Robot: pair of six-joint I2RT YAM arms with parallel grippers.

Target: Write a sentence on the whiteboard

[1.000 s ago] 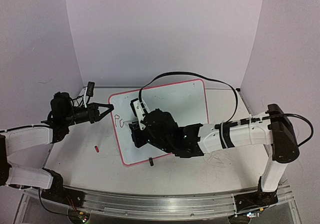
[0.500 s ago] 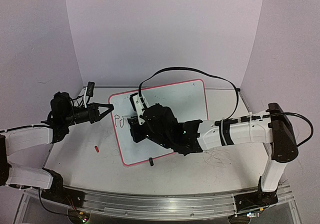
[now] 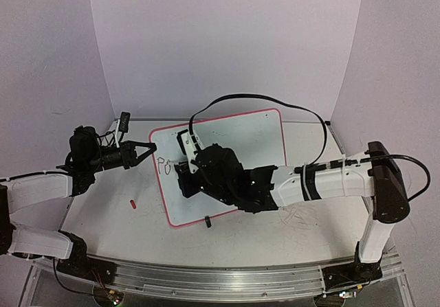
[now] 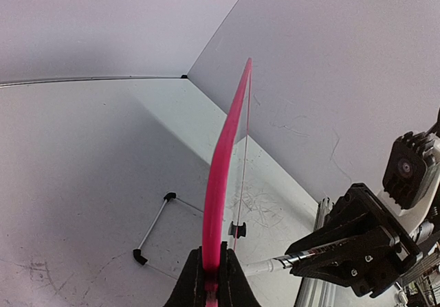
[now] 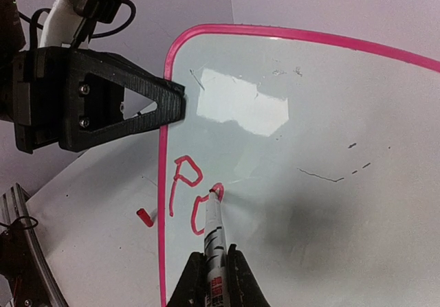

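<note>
Much of the bench (image 3: pixel 309 231) shows as open surface on both sides of the whiteboard (image 3: pixel 254 135). The whiteboard sits slanted at mid-bench, its top rim close to the far edge. The left tool (image 4: pixel 210 279) is clenched on its left pink rim. The right tool (image 5: pixel 214 276) grasps a marker (image 5: pixel 214 228), whose tip touches the board just inside that rim. The sentence (image 5: pixel 189 187) reads only a red "Po", and white board runs on to its right. A small red cap (image 3: pixel 132 202) lies left of the board, apart from it.
</note>
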